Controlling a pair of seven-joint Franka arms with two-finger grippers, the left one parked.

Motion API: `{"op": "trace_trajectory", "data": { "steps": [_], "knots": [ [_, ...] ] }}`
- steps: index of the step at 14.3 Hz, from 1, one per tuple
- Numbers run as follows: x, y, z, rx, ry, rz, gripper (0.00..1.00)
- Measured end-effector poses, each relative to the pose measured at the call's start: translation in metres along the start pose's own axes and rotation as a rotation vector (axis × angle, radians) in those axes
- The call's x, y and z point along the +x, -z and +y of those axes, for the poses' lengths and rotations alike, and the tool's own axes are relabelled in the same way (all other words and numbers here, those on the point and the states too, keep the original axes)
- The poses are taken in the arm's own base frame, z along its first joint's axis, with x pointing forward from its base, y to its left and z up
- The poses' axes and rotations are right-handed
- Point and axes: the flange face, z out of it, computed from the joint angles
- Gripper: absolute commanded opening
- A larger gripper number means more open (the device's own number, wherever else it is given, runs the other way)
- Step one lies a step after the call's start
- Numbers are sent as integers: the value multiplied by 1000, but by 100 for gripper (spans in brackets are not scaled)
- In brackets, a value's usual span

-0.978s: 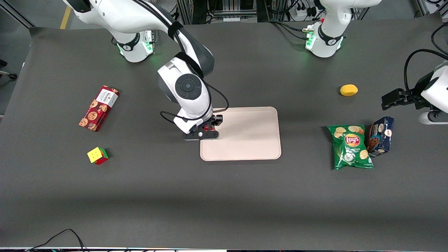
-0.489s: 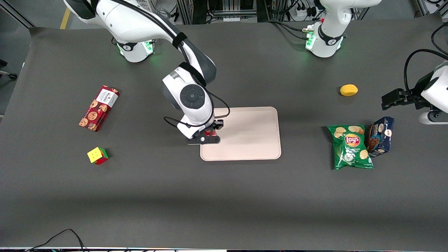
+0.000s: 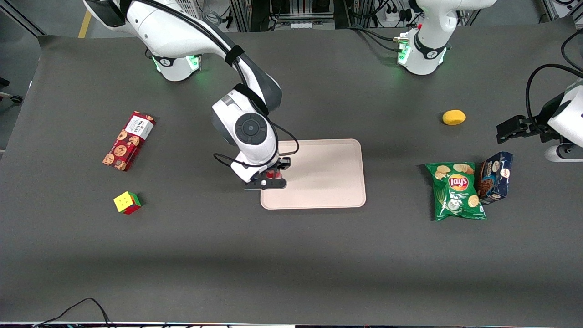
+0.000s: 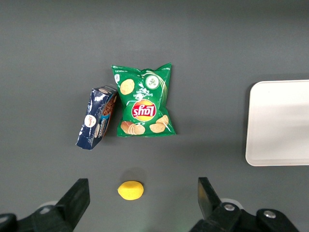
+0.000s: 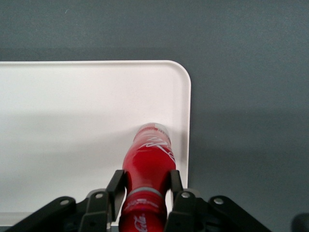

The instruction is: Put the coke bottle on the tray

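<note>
My right gripper (image 3: 272, 176) is shut on the coke bottle (image 3: 272, 173), a glossy red bottle mostly hidden under the wrist in the front view. In the right wrist view the black fingers (image 5: 117, 182) press both sides of the coke bottle (image 5: 147, 162), and the gripper (image 5: 146, 180) holds it with its base pointing down at the tray (image 5: 72, 121). The pale pink tray (image 3: 323, 182) lies mid-table. The bottle is over the tray's end nearest the working arm, just inside the rim. Whether it touches the tray surface I cannot tell.
A long red cookie box (image 3: 129, 140) and a puzzle cube (image 3: 127, 202) lie toward the working arm's end. A green chips bag (image 3: 456, 191), a blue snack box (image 3: 495, 177) and a yellow lemon (image 3: 453, 117) lie toward the parked arm's end.
The gripper with the bottle came down slightly over the tray's edge, and has barely moved in the last half second.
</note>
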Motion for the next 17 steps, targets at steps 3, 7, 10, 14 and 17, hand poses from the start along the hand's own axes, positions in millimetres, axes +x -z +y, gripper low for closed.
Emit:
{"op": "trace_trajectory", "data": {
  "steps": [3, 7, 10, 14, 17],
  "knots": [
    [4, 0, 5, 0, -8, -1, 100],
    [5, -1, 6, 0, -11, -1, 100],
    [5, 0, 6, 0, -11, 0, 100],
    [5, 42, 7, 8, 0, 22, 100],
    [-2, 130, 34, -23, 131, 25, 100]
  ]
}}
